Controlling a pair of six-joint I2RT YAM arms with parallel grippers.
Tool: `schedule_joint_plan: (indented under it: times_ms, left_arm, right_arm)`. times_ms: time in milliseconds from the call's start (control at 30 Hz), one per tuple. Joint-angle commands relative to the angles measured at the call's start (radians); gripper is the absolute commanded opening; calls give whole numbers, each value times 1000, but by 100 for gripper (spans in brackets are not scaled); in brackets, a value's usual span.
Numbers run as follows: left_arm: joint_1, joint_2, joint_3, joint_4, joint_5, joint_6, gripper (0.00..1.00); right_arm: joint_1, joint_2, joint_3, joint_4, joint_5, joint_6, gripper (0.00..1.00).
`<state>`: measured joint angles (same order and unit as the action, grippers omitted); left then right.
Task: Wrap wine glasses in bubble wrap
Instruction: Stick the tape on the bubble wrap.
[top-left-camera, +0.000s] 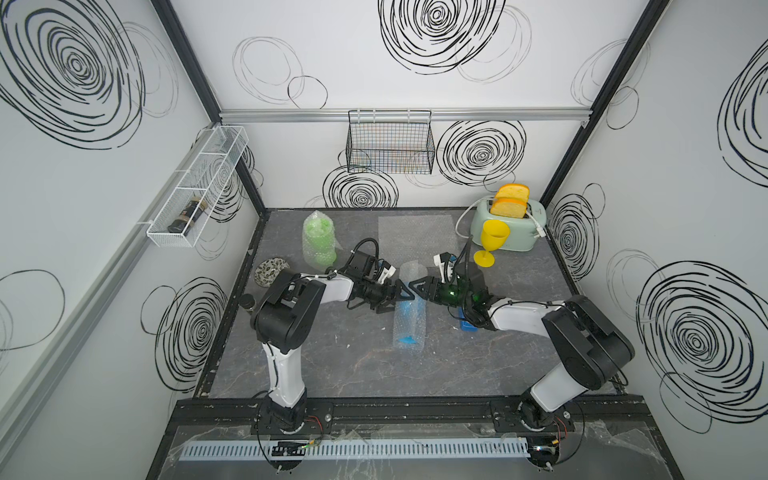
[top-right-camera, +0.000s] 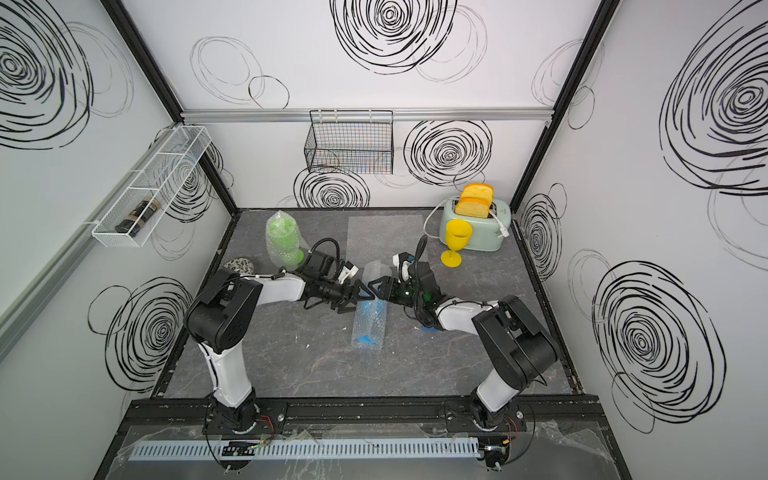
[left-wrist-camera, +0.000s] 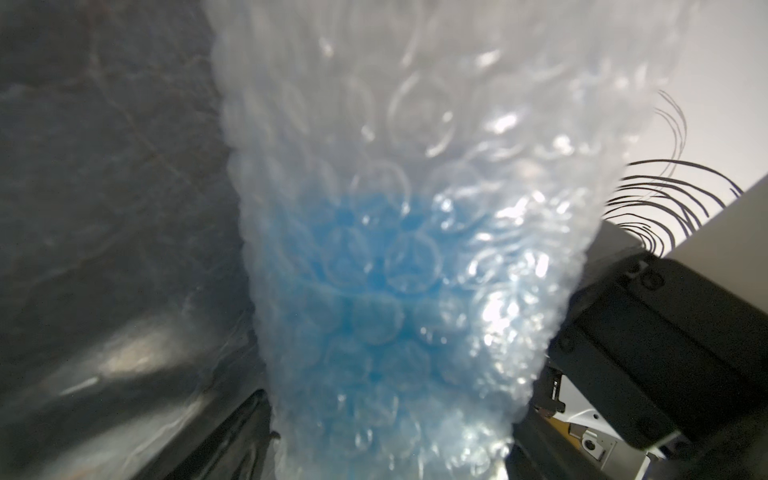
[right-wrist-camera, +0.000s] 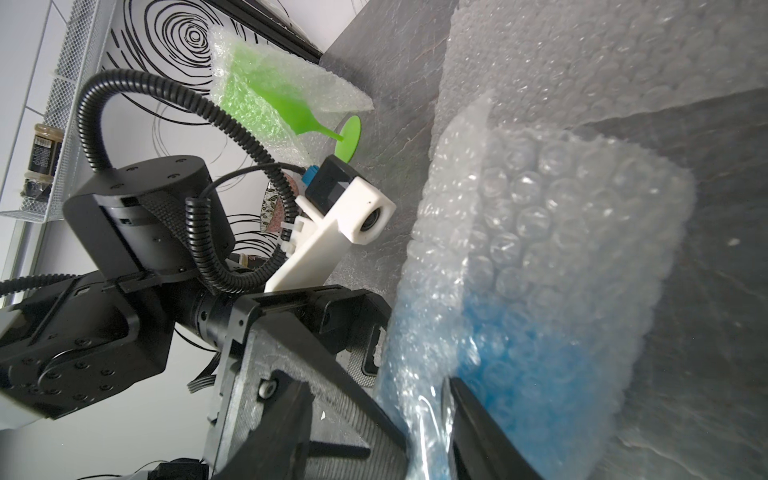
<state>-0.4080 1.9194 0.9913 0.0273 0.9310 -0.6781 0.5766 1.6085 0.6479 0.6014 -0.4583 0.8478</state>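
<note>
White scribbled walls (top-left-camera: 374, 62), grey marbled tabletop (top-left-camera: 353, 365)

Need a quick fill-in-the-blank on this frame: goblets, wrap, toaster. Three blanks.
1. The unwrapped goblet standing by the toaster is ___.
2. The bubble wrap bundle lying between the two arms holds a ___ goblet.
3. The toaster holds ___ bread slices.

Missing words: yellow; blue; two.

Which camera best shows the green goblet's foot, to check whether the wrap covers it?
The right wrist view: the green goblet shows close up, its stem and round foot sticking out bare from the bubble wrap. Both top views show the goblet small, mostly veiled by wrap. The left wrist view misses it.
</note>
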Motion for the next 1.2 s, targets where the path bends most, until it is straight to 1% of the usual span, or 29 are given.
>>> schedule_joint_plan:
  times_ms: [0, 200, 400, 567, 700, 800, 1167]
  left_arm:
    - [0, -4, 13, 41, 24, -16, 87]
    - [15, -14, 6, 71, 40, -39, 87]
    - [10, 16, 28, 66, 44, -48, 88]
    - [10, 49, 55, -33, -31, 4, 85]
    - [9, 71, 60, -99, -96, 34, 75]
    - [8, 77, 49, -124, -131, 49, 72]
    - [-10, 83, 41, -150, -157, 94, 73]
  right_arm:
    - [8, 29, -11, -38, 8, -6, 55]
    - [13, 35, -7, -35, 6, -5, 55]
    - [14, 34, -5, -39, 7, -6, 55]
    - [15, 29, -4, -43, 9, -9, 55]
    - [15, 15, -2, -49, 9, -10, 55]
    - [14, -7, -1, -64, 16, -20, 56]
    - [-29, -86, 24, -146, 21, -64, 62]
